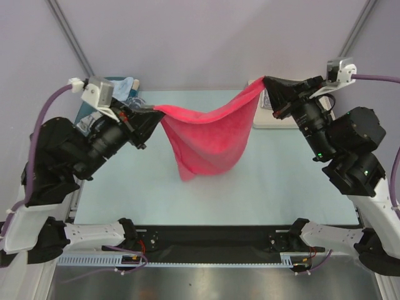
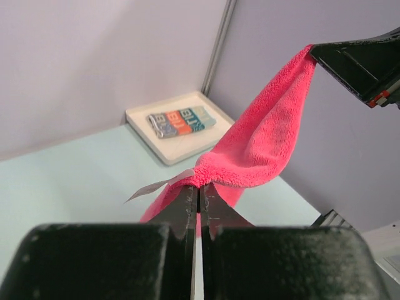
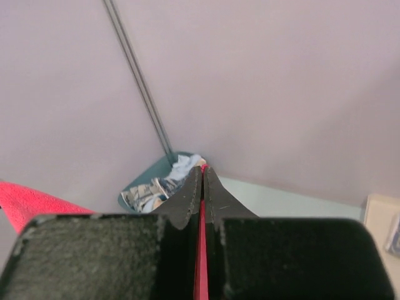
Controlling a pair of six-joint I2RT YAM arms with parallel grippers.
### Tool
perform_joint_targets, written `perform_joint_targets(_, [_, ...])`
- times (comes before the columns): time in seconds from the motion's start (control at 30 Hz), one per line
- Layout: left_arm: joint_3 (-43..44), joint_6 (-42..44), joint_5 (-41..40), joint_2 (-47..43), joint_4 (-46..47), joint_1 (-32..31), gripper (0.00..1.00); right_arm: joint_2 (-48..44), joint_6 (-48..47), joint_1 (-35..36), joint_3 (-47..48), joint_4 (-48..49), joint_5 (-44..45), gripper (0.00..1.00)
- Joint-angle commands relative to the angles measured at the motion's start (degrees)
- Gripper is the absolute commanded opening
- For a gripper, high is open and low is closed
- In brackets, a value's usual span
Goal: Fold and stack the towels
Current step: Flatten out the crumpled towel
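A red-pink towel [image 1: 206, 139] hangs in the air between my two grippers, sagging in the middle with its lower corner near the table. My left gripper [image 1: 156, 110] is shut on its left corner, seen up close as my left gripper [image 2: 199, 185] pinching the red-pink towel [image 2: 262, 147] beside a white label. At the upper right my right gripper [image 1: 265, 80] is shut on the other corner. In the right wrist view a thin red strip of towel [image 3: 201, 262] runs between the pressed fingers of my right gripper [image 3: 203, 167]. A folded teal, white and orange lettered towel [image 2: 180, 121] lies in the tray.
A white tray [image 2: 164, 147] stands at the table's far right corner, partly hidden by the right arm in the top view. A teal bin [image 3: 147, 182] at the far left corner holds crumpled pale blue and patterned towels [image 3: 170, 178]. Grey walls enclose the pale table [image 1: 281, 181].
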Motion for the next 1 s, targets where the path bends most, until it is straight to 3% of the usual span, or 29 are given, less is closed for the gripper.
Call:
perform_joint_targets(0.0, [5.1,4.6,-2.6,0.4,1.1,-2.2,0.0,1.2,-5.0,1.9,6.3,1.6,0.9,0.0])
perform_joint_targets(0.2, [7.9,7.0,-2.7,1.5,5.3,-3.1,0.0,3.6,-6.9,2.9,12.7,1.6,3.2,0.0])
perform_joint_targets(0.4, [1.4,9.2,-9.4,2.5,11.0,-0.9,0.0,11.4,-10.7,1.7,12.7,3.3,6.7,0.0])
perform_joint_targets(0.47, [-0.7,5.9,-1.3,3.7,10.7,11.3,0.0,14.8,-8.5,-3.7,12.8,1.3,3.6,0.0])
perform_joint_targets(0.5, [-4.7,0.8,9.7,4.0,12.1,16.9,0.0,17.5,-4.3,-6.0,12.5,0.9,-1.3,0.0])
perform_joint_targets(0.53, [-6.9,-1.1,14.4,4.5,13.5,25.8,0.0,19.2,-2.6,-8.8,11.0,0.8,-4.0,0.0])
perform_joint_targets(0.6, [-12.1,-3.5,18.8,8.1,18.4,31.6,0.0,23.8,1.8,-14.9,9.0,3.2,-9.7,0.0])
perform_joint_targets(0.63, [-13.4,-4.5,24.8,10.1,20.2,37.0,0.0,26.0,3.3,-16.7,8.6,4.0,-11.5,0.0])
perform_joint_targets(0.77, [-15.9,-10.9,36.2,23.9,31.2,46.4,0.0,40.9,7.1,-23.8,12.7,7.5,-17.6,0.0])
perform_joint_targets(0.87, [-8.4,-12.2,38.6,38.7,34.8,50.2,0.0,55.6,11.5,-28.7,19.8,8.4,-24.0,0.0])
perform_joint_targets(0.9, [-2.2,-13.6,39.7,46.6,35.1,51.2,0.0,59.3,12.4,-30.2,27.7,7.7,-26.4,0.0])
perform_joint_targets(0.97, [4.9,-14.4,41.0,53.5,33.1,53.2,0.0,70.6,13.5,-31.1,36.2,5.1,-27.2,0.0])
